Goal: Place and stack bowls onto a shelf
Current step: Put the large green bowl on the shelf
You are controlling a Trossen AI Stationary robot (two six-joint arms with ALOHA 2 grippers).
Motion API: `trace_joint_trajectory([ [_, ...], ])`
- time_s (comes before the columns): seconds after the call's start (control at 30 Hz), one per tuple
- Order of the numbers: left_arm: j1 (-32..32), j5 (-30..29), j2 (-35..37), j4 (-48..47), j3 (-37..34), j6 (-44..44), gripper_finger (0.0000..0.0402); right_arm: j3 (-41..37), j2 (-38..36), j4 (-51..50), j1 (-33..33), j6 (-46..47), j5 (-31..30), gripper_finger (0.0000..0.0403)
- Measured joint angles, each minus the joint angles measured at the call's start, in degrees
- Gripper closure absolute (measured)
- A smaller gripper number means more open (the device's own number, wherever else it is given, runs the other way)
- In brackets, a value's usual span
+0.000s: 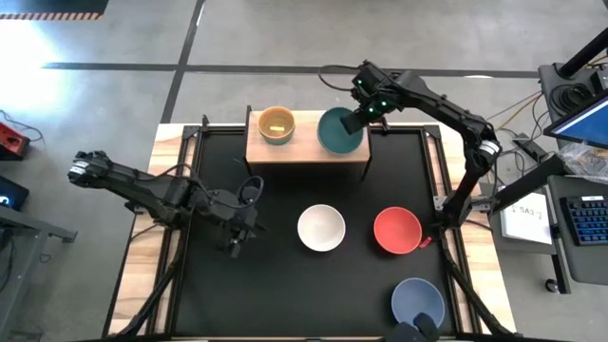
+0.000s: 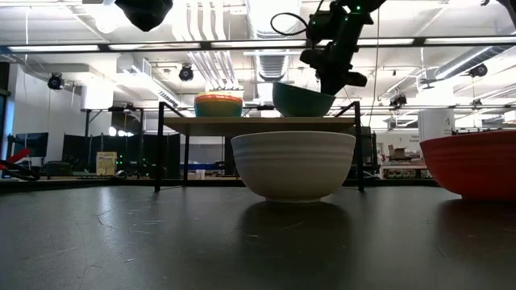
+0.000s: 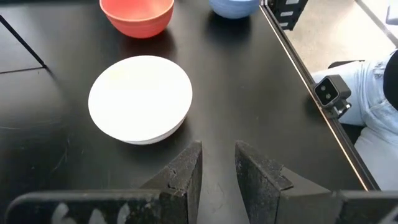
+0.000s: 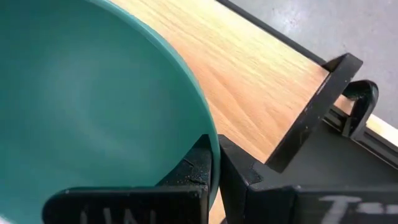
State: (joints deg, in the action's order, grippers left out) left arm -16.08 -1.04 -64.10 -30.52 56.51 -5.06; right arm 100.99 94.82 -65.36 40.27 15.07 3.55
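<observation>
The shelf [image 1: 306,150] stands at the table's far side, with a stack of smaller bowls [image 1: 276,124], a yellow one on top, on its left end. My right gripper [image 1: 366,116] is shut on the teal bowl [image 1: 338,133] over the shelf's right part. On the black tabletop sit the white bowl [image 1: 321,228], the red bowl [image 1: 397,231] and the periwinkle-blue bowl [image 1: 418,302], each on its base. My left gripper [image 3: 217,168] hovers left of the white bowl [image 3: 140,98], open, with nothing between its fingers. My right gripper pinches the teal bowl's rim [image 4: 208,140] on the bowl's far right side, one finger [image 4: 193,168] inside the bowl and one [image 4: 242,174] outside. The fingers slant down from the far right. The bowl [image 2: 302,98] sits slightly tilted at the board's top; whether its base touches, I cannot tell.
The shelf's dark right end bracket [image 4: 311,112] stands close beside the teal bowl. A small camera [image 3: 329,93] is clamped at the table's edge, and a person in light clothes [image 3: 379,106] shows beyond it. Bare black tabletop [image 1: 285,285] lies at the near left.
</observation>
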Motion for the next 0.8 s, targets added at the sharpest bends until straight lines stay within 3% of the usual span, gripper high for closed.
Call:
trace_joint_trajectory([
  [0.6, 0.00, -0.02, -0.15, -0.06, 0.00, 0.00, 0.0324, 0.02, 0.43, 1.25, 0.00, -3.26, -0.55, 0.0393],
  [0.8, 0.00, -0.02, -0.12, 0.08, 0.00, -0.24, 0.0324, 1.24, 0.42, 1.48, 0.00, -4.43, -0.68, 0.0367],
])
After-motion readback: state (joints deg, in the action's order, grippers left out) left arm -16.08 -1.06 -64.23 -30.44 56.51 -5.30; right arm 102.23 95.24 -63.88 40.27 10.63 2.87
